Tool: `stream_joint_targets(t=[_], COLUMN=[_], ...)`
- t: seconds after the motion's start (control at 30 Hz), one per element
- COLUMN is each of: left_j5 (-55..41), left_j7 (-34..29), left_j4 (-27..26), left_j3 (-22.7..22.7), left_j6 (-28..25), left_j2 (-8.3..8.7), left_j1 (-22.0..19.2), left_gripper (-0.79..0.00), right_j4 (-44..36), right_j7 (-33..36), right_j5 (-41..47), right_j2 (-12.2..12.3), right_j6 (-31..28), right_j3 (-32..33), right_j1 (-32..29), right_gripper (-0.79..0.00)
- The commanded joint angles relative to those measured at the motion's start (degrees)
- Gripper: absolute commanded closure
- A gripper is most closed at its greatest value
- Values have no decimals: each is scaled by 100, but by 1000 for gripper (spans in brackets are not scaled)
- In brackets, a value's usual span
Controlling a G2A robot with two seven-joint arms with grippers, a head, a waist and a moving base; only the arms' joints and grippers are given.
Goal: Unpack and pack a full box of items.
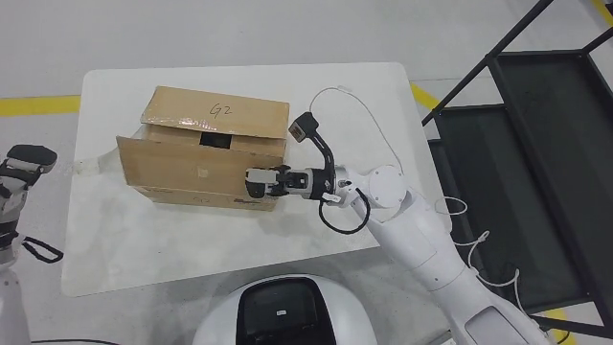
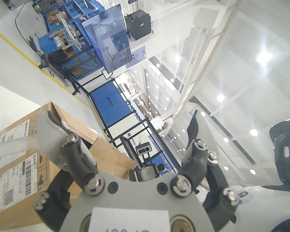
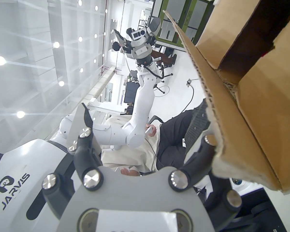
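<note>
- The left gripper (image 2: 122,131) hangs off the table's left edge, well apart from the work. Its fingers are spread wide with nothing between them.
- The white table (image 1: 383,105) carries the cardboard box (image 1: 206,196) on its left-centre part.
- The box's end wall, with its paper labels, faces the left gripper.
- The box is open at the top. The far flap (image 1: 215,110) is folded in, and the near flap (image 1: 192,165) stands out toward the robot.
- The inside is dark, and I cannot tell what lies in it.
- By the look of it the corrugated board is stiff across each panel and hinges freely at the creases.
- The flap's cut edge (image 3: 200,78) is frayed and would likely tear or buckle under a hard sideways pull.
- A full box is probably too heavy to shift by a flap, so lifting it calls for the walls or the underside.
- The matte board should grip well against ribbed pads, though the box may slide on the smooth tabletop if a flap is tugged.
- The right gripper (image 1: 257,182) sits at the box's near right corner, fingers wide apart and pinching nothing.
- One ribbed finger (image 3: 195,121) is just beside the near flap's edge. I cannot tell whether they touch.
- The best hold looks to be the flap's free edge, a little in from the worn corner.
</note>
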Motion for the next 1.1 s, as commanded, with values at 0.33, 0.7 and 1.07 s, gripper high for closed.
stream_joint_targets(t=[0.33, 0.7, 1.07], left_j5=[629, 687, 687], left_j7=[1856, 1924, 1924], left_j4=[-312, -307, -307], left_j3=[-266, -253, -253], left_j6=[905, 961, 961], left_j2=[-90, -93, -93], left_j1=[38, 24, 24], left_gripper=[-785, -785, -785], right_j4=[-159, -213, -88], right_j7=[-507, -1401, -2052], right_j5=[-317, -1228, -1672], right_j2=[4, -39, -107], right_j6=[238, 1027, 1819], right_j3=[-21, -271, -496], right_j1=[72, 278, 398], right_gripper=[-785, -763, -754])
